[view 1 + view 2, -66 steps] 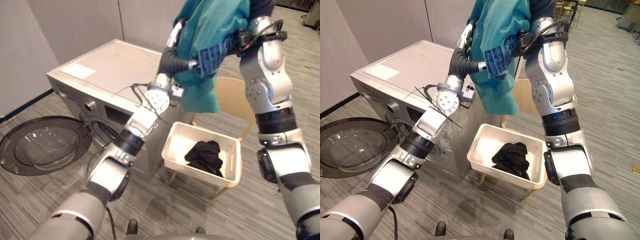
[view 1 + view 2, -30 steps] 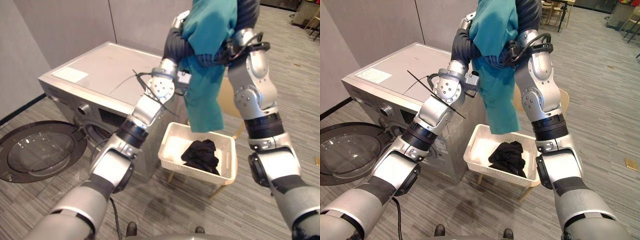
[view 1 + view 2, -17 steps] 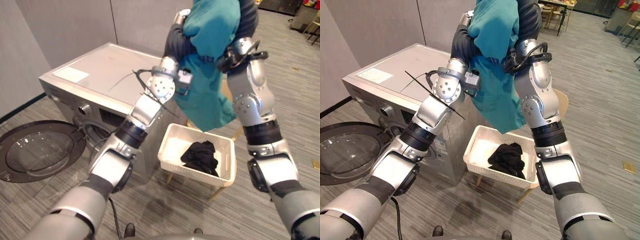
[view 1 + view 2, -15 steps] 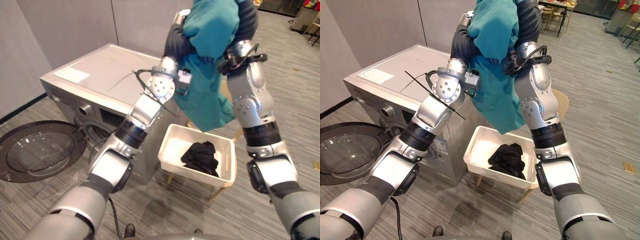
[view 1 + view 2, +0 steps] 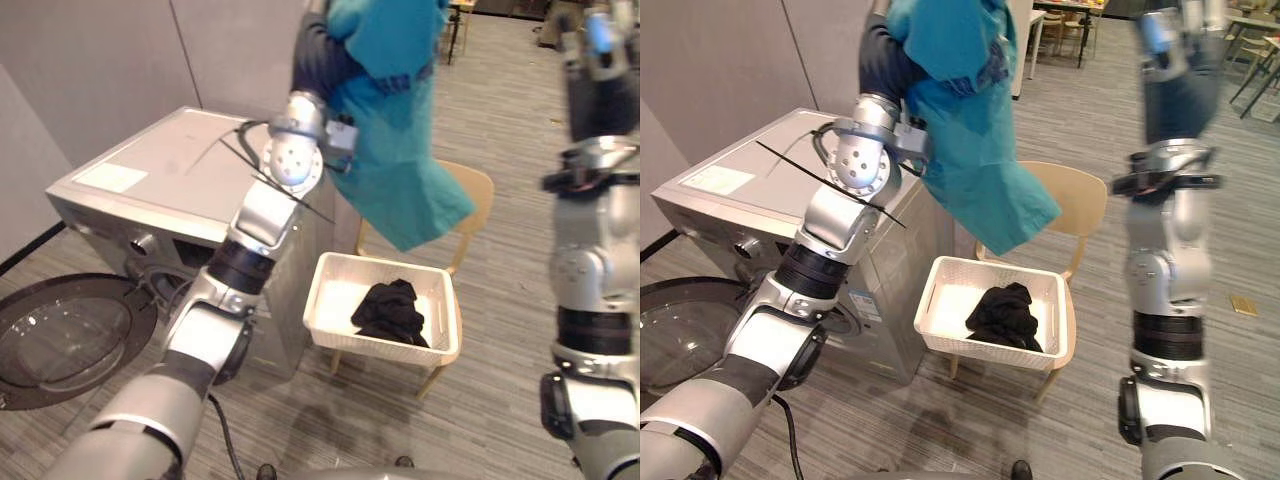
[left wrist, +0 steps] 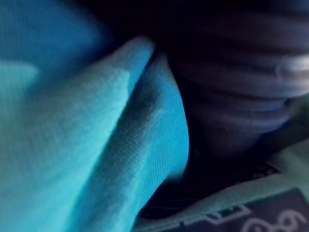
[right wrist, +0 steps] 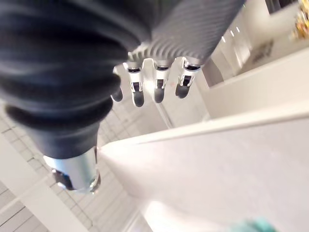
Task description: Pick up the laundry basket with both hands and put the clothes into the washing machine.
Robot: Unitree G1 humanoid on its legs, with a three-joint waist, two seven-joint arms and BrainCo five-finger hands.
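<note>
Up near the top edge of the head views, the right hand is raised on an upright arm, well apart from everything else. Its fingers are straight to lightly relaxed, set in a row, holding nothing and touching nothing.

The left hand is raised just as high, on the side nearer the washing machine. It is buried in a teal garment, and the wrist view shows folds of that cloth against the dark ribbed cover. The hand grips the cloth. The garment hangs in a long drape, its lower edge flared rightward, above the laundry basket and apart from it.

The laundry basket is white with perforated walls and sits on the seat of a pale wooden chair, with both hands well above it. It contains one bundle of black clothes, about mid-basket, and the white bottom is bare at the left end.

The washing machine stands just beside the basket, to the robot's left. Its round door is swung wide open, glass standing upright. The drum mouth is mostly hidden behind the left arm, so its contents cannot be told.
</note>
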